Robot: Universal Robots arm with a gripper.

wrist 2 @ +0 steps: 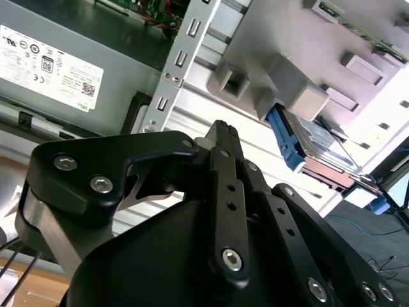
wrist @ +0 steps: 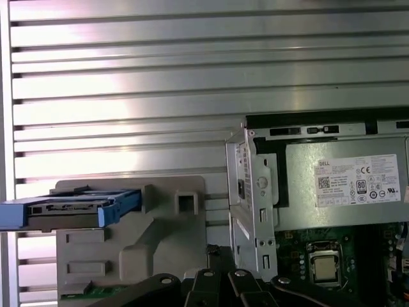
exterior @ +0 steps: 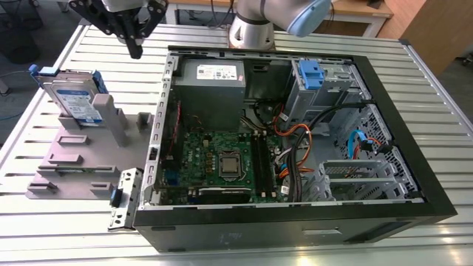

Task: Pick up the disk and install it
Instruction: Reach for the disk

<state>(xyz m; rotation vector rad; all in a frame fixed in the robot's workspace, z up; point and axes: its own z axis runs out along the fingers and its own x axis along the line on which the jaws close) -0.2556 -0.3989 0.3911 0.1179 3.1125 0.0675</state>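
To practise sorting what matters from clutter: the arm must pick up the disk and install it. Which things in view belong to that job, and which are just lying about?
Job: disk, standing in the grey stand; gripper, shut, holding nothing; open computer case.
Lying about: metal bracket beside the case; power supply; circuit board; cables.

Disk (exterior: 74,101) partly behind grey stand (exterior: 77,166)

- Gripper (exterior: 135,52) hangs pointing straight down, at the exterior view's upper left.
- Fingers (wrist 2: 225,167) pressed together tip to tip, nothing between them.
- Black linkage bars angle in toward the tips in both wrist views.
- Arm (exterior: 251,26) base stands upright at the exterior view's top centre.
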